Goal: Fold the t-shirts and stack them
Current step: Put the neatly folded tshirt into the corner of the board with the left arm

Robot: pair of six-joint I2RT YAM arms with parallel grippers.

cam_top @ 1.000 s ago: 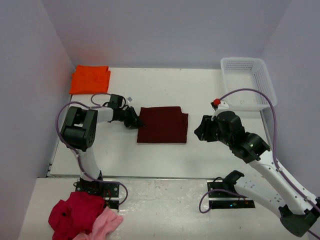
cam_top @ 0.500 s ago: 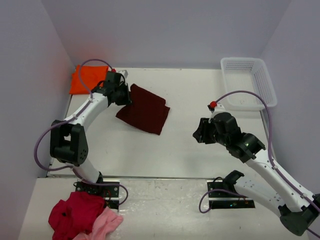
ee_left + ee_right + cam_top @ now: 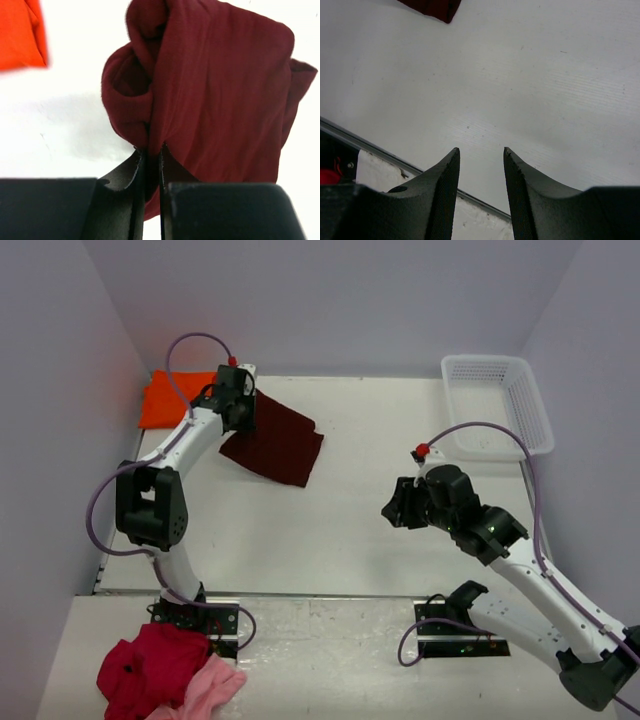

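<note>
Pinching the maroon t-shirt is what I see my left gripper doing at the far left of the table. In the left wrist view the jaws are almost together, with only a thin fold of maroon cloth between the fingertips. The cloth bunches up into a roll right above the grip and the rest hangs away from it. A soft shadow lies on the table under the bunched part, so that end is lifted. I can't tell if the far edge touches the table.

From above, the maroon shirt sits tilted, running from the gripper toward the table's middle. The orange t-shirt lies folded flat in the far left corner, just beside the left gripper, apart from the maroon one. Its edge shows in the left wrist view too.

My right gripper hangs over bare table on the right side, well apart from both shirts. Its jaws stand partly apart with nothing between them.

A white basket sits at the far right corner. A crimson garment and a pink garment lie heaped by the left arm's base.
</note>
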